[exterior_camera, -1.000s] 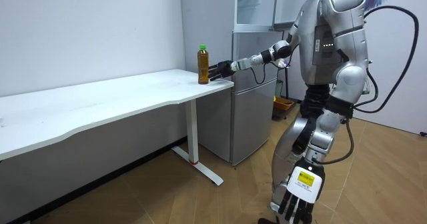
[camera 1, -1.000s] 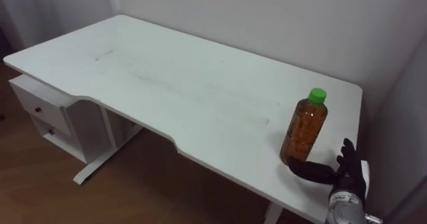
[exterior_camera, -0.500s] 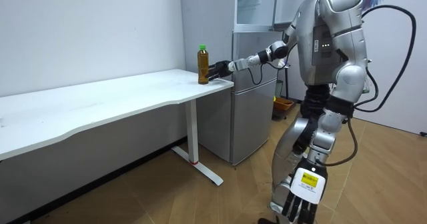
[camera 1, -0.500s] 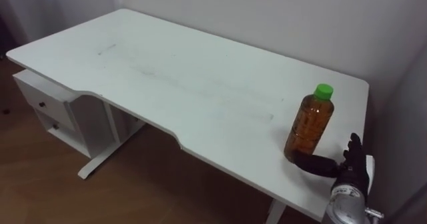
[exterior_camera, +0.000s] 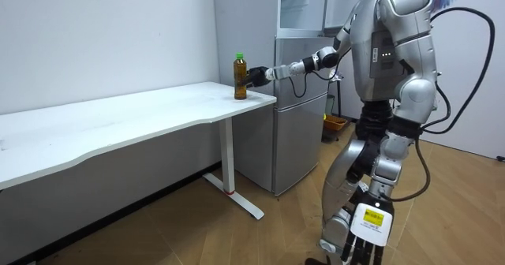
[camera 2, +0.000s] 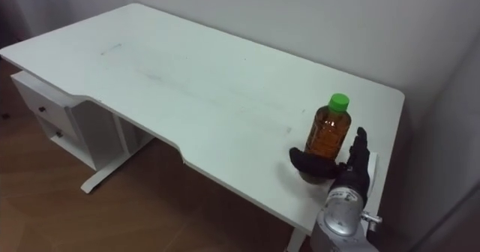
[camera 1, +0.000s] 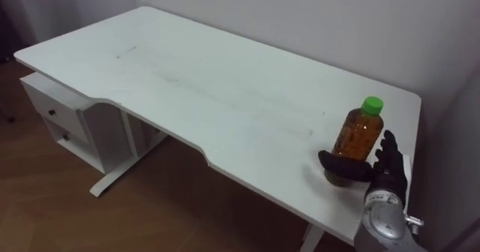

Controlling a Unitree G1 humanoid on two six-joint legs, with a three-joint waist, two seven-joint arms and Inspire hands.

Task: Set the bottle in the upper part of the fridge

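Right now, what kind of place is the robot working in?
Probably a home or office corner, indoors: a long white desk holding a bottle, a drawer unit under it, a grey fridge beside the desk's end, and a wood floor.

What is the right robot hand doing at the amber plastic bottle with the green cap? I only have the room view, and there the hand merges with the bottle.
Observer: In the left eye view the right robot hand has its thumb curled across the front of the amber plastic bottle with the green cap, low near its base.
Reviewer: And the fingers?
Observer: The fingers stand up along the bottle's right side, so it sits between them and the thumb.
Reviewer: Anything under the table?
Observer: A white drawer unit stands under the left end of the white rectangular table.
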